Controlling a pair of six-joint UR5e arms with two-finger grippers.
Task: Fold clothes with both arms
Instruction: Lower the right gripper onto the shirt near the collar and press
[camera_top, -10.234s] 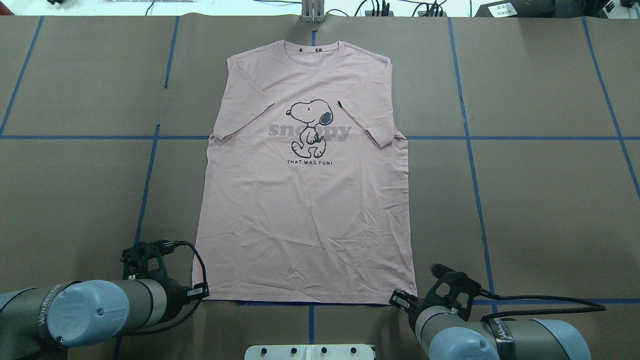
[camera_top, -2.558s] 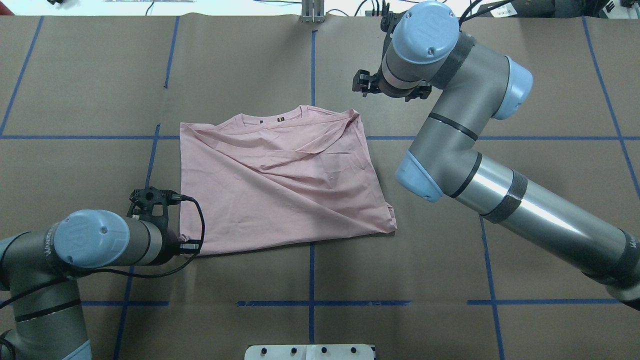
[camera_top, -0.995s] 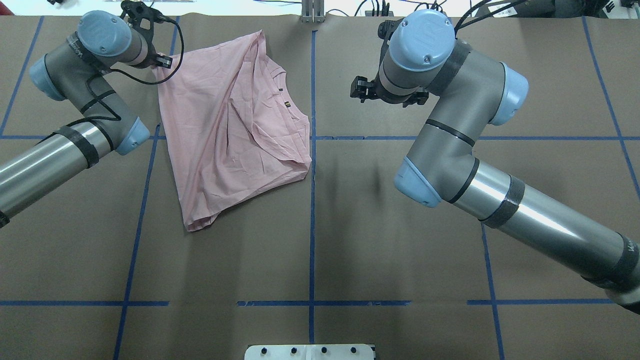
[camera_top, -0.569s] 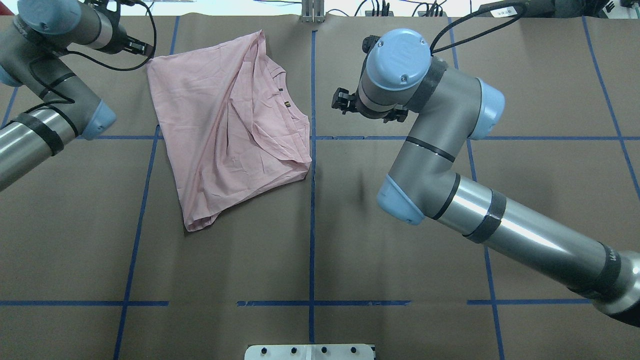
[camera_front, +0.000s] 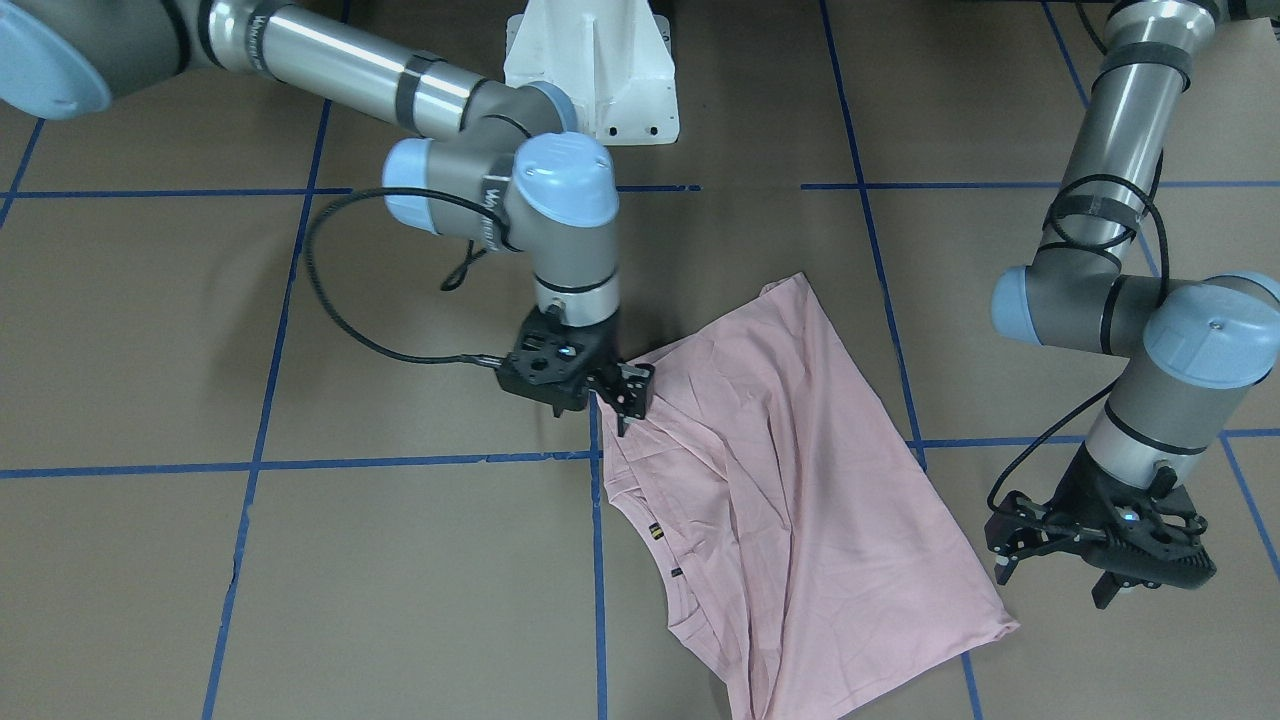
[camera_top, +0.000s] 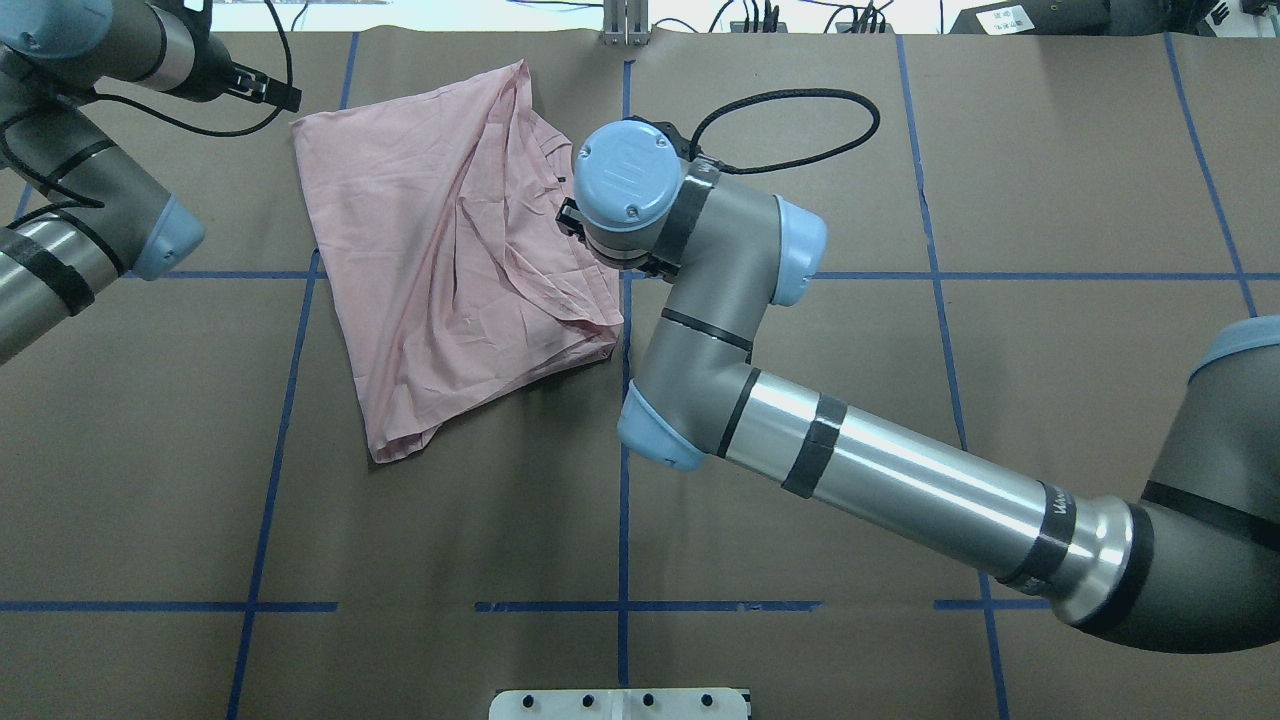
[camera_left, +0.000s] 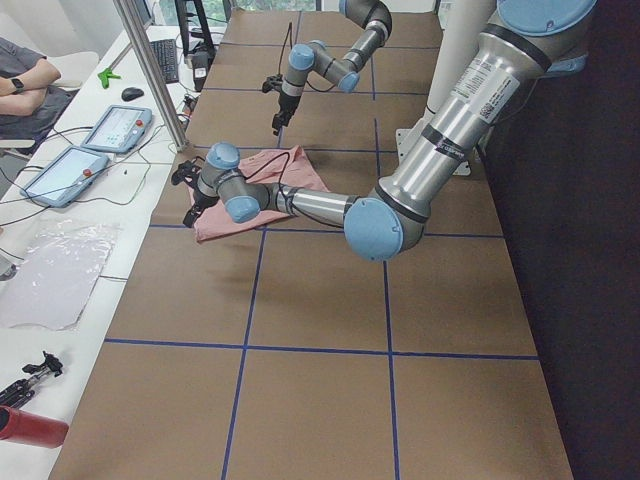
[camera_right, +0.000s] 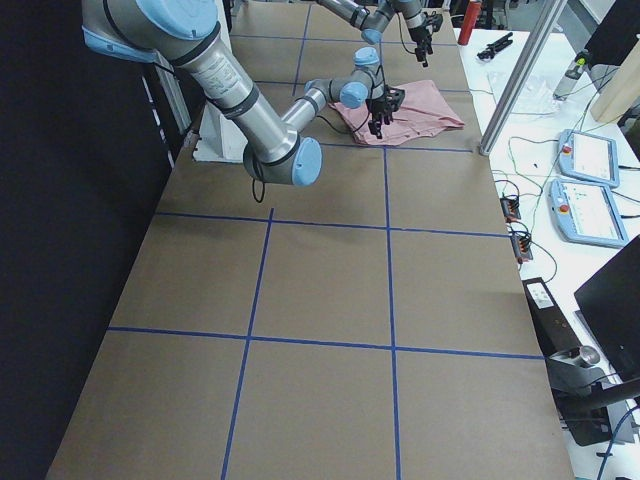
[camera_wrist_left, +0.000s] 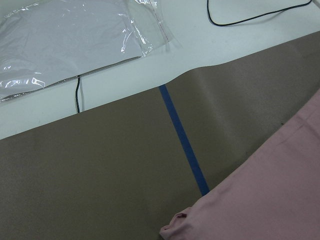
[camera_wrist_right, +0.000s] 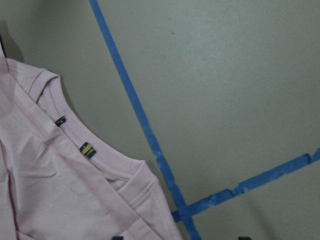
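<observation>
The pale pink T-shirt (camera_top: 450, 250) lies crumpled and loosely folded at the far left of the middle, plain side up, its print hidden. Its neckline labels (camera_front: 655, 532) also show in the right wrist view (camera_wrist_right: 87, 150). My right gripper (camera_front: 625, 395) hangs low at the shirt's right edge by the neckline. Its fingertips (camera_wrist_right: 117, 238) stand wide apart in the wrist view, so it is open. In the overhead view its wrist (camera_top: 625, 190) hides it. My left gripper (camera_front: 1052, 585) is open and empty, just off the shirt's far-left corner (camera_top: 300, 125).
Brown paper with blue tape lines (camera_top: 622, 450) covers the table. The white pedestal base (camera_front: 600, 70) stands at the near edge. A clear plastic sheet (camera_wrist_left: 75, 40) and a black cable (camera_wrist_left: 250, 17) lie past the far edge. Tablets (camera_right: 590, 160) sit beyond it.
My right arm has swung left and down to the shirt's neckline edge. My left gripper has drifted a little further left of the corner. The shirt has not moved since 0.6 s ago.
</observation>
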